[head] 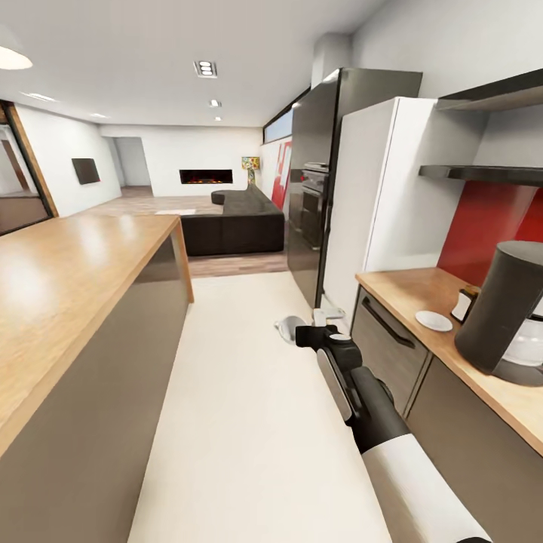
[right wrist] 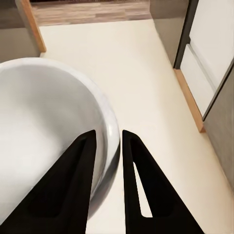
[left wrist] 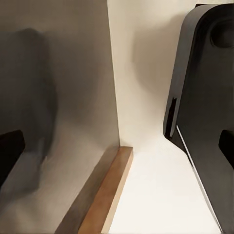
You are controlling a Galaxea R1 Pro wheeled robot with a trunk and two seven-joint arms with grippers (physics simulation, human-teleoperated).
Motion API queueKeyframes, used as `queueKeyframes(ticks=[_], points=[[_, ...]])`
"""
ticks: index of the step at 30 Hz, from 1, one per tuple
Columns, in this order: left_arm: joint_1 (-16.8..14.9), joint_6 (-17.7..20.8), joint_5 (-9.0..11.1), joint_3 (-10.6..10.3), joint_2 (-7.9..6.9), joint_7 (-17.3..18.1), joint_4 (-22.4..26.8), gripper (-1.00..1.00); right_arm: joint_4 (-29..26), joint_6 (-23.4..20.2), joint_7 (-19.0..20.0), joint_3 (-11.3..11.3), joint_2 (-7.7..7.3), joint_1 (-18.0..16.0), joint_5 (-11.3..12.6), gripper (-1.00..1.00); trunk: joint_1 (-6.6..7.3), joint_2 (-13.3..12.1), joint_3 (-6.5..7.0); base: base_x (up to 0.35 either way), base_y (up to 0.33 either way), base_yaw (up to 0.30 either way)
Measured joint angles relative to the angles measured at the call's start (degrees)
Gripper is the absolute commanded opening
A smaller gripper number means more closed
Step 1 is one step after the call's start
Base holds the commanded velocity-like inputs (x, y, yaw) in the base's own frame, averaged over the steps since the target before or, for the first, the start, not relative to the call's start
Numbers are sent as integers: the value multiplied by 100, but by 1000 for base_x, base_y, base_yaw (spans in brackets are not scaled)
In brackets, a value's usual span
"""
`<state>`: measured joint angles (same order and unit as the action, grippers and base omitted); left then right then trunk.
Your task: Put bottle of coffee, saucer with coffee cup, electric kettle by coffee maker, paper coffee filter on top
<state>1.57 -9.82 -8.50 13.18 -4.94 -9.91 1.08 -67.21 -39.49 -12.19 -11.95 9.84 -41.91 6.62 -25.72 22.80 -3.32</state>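
In the head view the right claw point(head: 296, 330) hangs over the floor of the aisle, well apart from the coffee maker point(head: 501, 305), and it holds a small white vessel that I take to be the coffee cup point(head: 287, 329). The saucer point(head: 434, 320) lies on the kitchen table point(head: 400, 290) just short of the coffee maker. The bottle of coffee point(head: 465, 303) stands close beside the coffee maker, under the kitchen shelf point(head: 483, 173). The cup has a long way to travel, so a swing of the arm could knock it against the grey cabinet front point(head: 385, 324) below the table edge. It could also sweep the saucer or bottle out of place. In the left wrist view a grey panel point(left wrist: 58, 97) with a wooden edge strip point(left wrist: 107, 195) stands close by. Dark shapes sit at the frame edges, and whether the left claw is spread or closed I cannot tell. If the base turns towards the coffee maker, that arm could scrape the panel. In the right wrist view the two fingers point(right wrist: 78, 170) pinch only the thin rim of the cup point(right wrist: 44, 126), one inside and one outside. So narrow a grip could let the cup pivot or slip on a jolt, and it would then fall to the floor far from the coffee maker.
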Motion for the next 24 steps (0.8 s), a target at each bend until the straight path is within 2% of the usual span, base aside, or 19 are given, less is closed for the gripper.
queueKeyframes(ticks=[8,12,14,18,22,24], points=[[-10,-8,13,-5,-3,1,88,100,-6,0,0,0,2,0,2,-100,0,1,0,244,-239,0],[-18,-10,12,-6,-42,-1,698,100,-5,0,0,0,1,1,2,-100,-2,0,0,131,-131,0],[-43,-8,-7,-19,-58,4,1184,100,0,0,0,0,1,-1,3,-100,-1,1,1,139,-89,0],[-204,5,-21,-39,-164,156,1391,100,10,0,0,0,2,2,2,-100,0,-1,1,255,-123,0],[-530,16,5,-28,-496,1358,1418,100,17,0,3,-1,1,1,3,-100,0,-1,2,287,-130,0],[-628,30,17,-14,-626,1764,1421,100,24,0,2,0,1,1,2,-100,0,-1,2,292,-134,0]])
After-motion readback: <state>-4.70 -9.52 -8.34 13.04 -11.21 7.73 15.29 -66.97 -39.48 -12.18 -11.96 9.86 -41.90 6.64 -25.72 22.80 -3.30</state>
